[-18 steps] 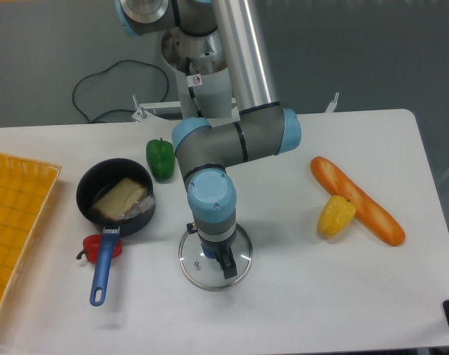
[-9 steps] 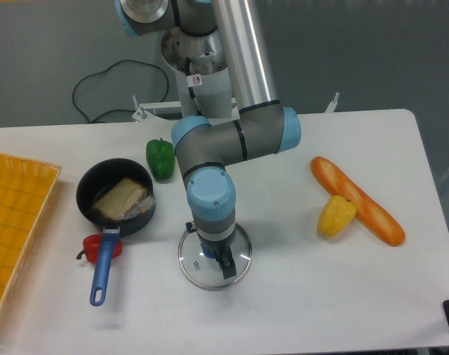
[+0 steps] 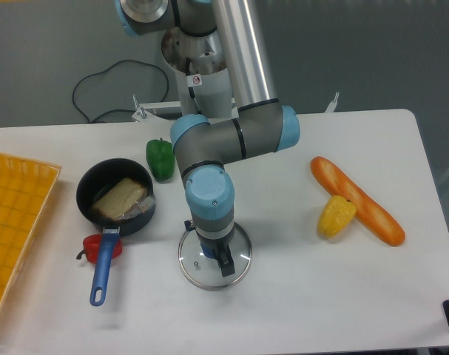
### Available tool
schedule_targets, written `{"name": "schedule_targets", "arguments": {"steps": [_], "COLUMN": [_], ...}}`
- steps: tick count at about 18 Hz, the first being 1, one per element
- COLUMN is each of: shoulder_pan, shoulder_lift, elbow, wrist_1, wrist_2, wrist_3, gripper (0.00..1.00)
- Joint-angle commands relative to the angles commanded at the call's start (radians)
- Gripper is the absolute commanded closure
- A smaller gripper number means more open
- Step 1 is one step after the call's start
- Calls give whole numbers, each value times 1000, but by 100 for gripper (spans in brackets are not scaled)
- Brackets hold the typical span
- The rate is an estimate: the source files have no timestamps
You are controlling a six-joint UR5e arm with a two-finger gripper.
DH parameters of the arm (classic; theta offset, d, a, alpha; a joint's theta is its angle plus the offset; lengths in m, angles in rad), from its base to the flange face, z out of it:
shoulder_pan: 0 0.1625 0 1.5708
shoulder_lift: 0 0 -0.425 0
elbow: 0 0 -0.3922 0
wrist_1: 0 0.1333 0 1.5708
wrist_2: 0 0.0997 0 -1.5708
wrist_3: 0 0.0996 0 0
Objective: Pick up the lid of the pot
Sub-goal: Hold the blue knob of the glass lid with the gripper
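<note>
Arm (image 3: 242, 139) above the glass pot lid (image 3: 194, 274); fingers (image 3: 226, 265) open.
White tabletop (image 3: 320, 296): its lower edge is partly visible. The arm's upper section is cut off at the top. The yellow crate (image 3: 17, 192) is cut off at left. The round black pan (image 3: 84, 188) has a smooth blue handle and contains a rough brown piece, partly covered by a cloudy translucent piece. The lid, a transparent disc with a thin shiny rim, lies flat on the tabletop below the fingers. The fingers stand apart about its blue knob (image 3: 208, 252), which is partly hidden; contact cannot be confirmed. The red pepper (image 3: 92, 247) is partly hidden by the handle.
</note>
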Motion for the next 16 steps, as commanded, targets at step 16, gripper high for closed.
{"name": "schedule_targets", "arguments": {"steps": [16], "shoulder_pan": [-17], "shoulder_lift": [-3], "elbow": [-18], "wrist_1": [-2], "wrist_2": [9], "wrist_3": [-31], "gripper": [0]}}
